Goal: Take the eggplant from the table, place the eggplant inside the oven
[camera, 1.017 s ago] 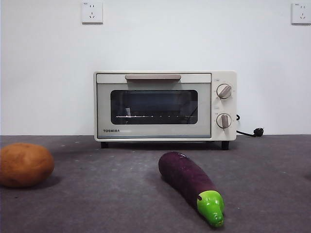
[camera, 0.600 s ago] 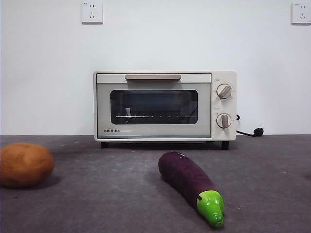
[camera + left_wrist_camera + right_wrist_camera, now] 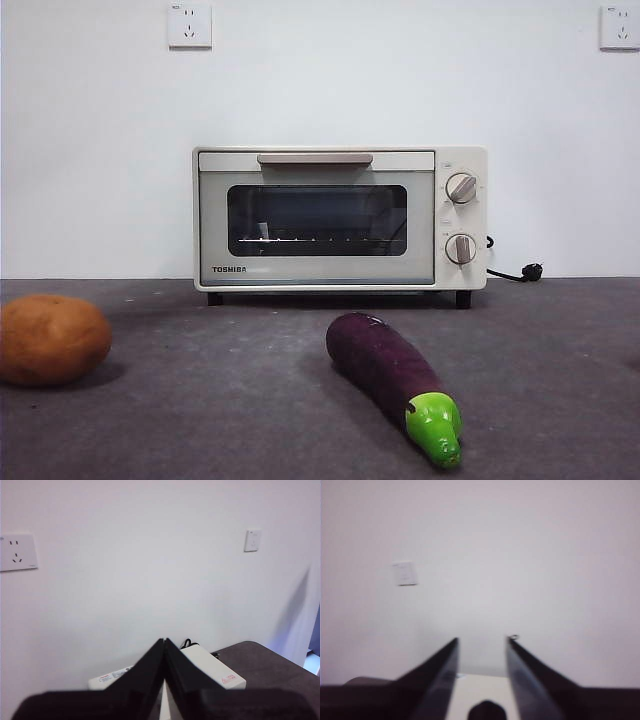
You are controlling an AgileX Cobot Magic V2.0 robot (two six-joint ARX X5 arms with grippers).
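Observation:
The dark purple eggplant (image 3: pixel 385 370) lies on the grey table (image 3: pixel 220 420) in front of the oven, its green stem cap (image 3: pixel 436 428) pointing toward the near right. The cream-white oven (image 3: pixel 338 218) stands at the back against the wall, door closed; its top (image 3: pixel 200 667) also shows in the left wrist view. Neither gripper appears in the front view. My left gripper (image 3: pixel 164 642) is held high, its jaws pressed together, facing the wall above the oven. My right gripper (image 3: pixel 482 640) is also raised toward the wall, jaws apart with nothing between them.
A round orange-brown potato (image 3: pixel 52 338) sits at the near left of the table. A black power cord and plug (image 3: pixel 518 272) lie to the right of the oven. Wall sockets (image 3: pixel 189 25) are mounted high on the white wall.

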